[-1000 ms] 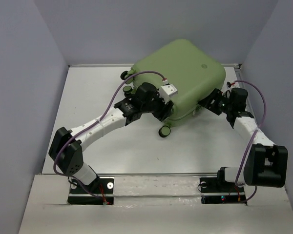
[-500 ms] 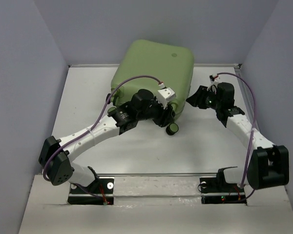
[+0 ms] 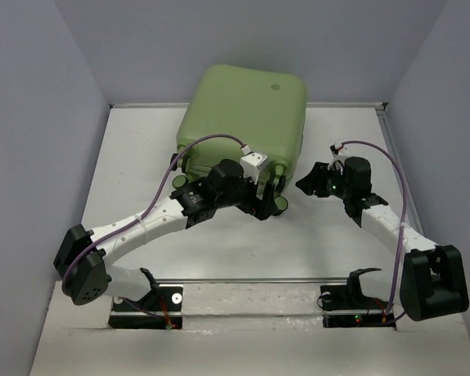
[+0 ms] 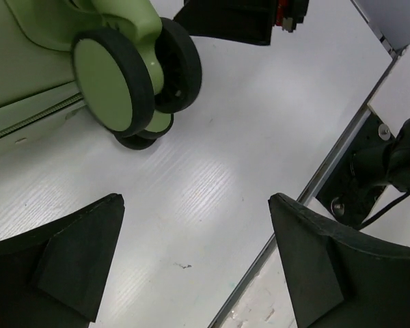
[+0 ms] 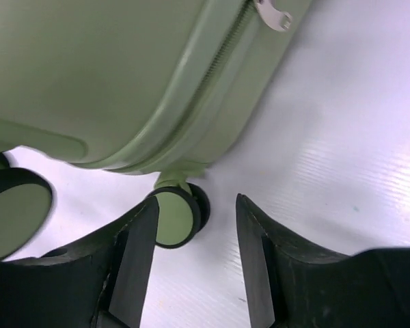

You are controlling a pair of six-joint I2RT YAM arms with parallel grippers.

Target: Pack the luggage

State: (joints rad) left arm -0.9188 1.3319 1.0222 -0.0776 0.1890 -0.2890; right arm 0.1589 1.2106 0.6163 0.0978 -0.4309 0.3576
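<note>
- The luggage (image 3: pixel 247 117) sits zipped shut at the far middle of the surface (image 3: pixel 337 243), its wheeled end toward our bases.
- Our left hand (image 4: pixel 195 239) is spread wide and grips nothing, just beside a caster wheel (image 4: pixel 113 82).
- Our right hand (image 5: pixel 195 232) is partly open and holds nothing; a second caster wheel (image 5: pixel 174 219) shows just beyond its fingertips.

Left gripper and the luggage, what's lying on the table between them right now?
Nothing: in the left wrist view only bare white table separates the open left gripper from the luggage, whose caster wheels are its nearest part.
</note>
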